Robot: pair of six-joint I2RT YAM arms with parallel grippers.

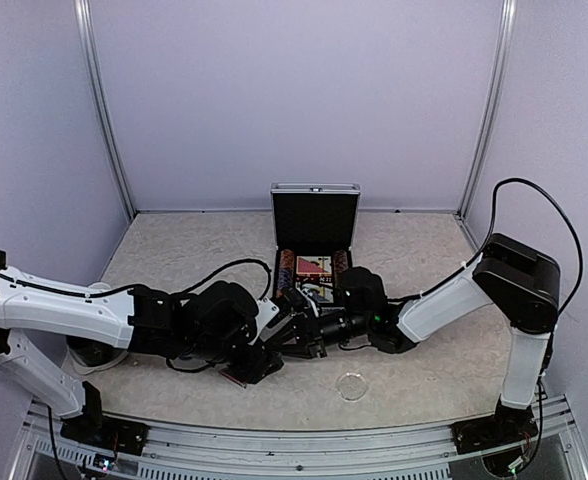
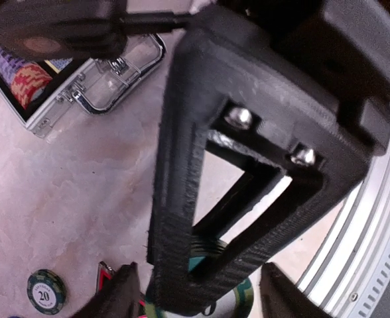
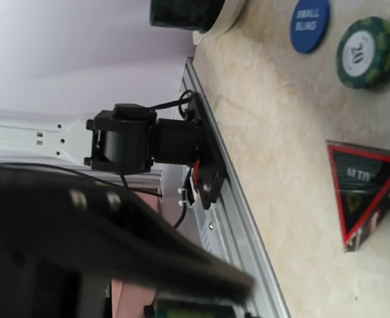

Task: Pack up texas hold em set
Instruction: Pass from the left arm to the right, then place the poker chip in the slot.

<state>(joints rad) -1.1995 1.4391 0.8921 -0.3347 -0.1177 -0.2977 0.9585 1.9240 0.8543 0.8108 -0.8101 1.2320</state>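
Your left pincer (image 2: pixel 199 298) stands fairly wide and clamps nothing. The right pincer (image 1: pixel 299 325) reaches in between its fingers, over something round and green (image 2: pixel 238 293), probably chips being handed across. The right one seems to grip. The open briefcase (image 2: pixel 82 93) waits beyond both pincers. A loose chip (image 2: pixel 46 289) and the triangle marker (image 3: pixel 364 195) lie just beside the left one.
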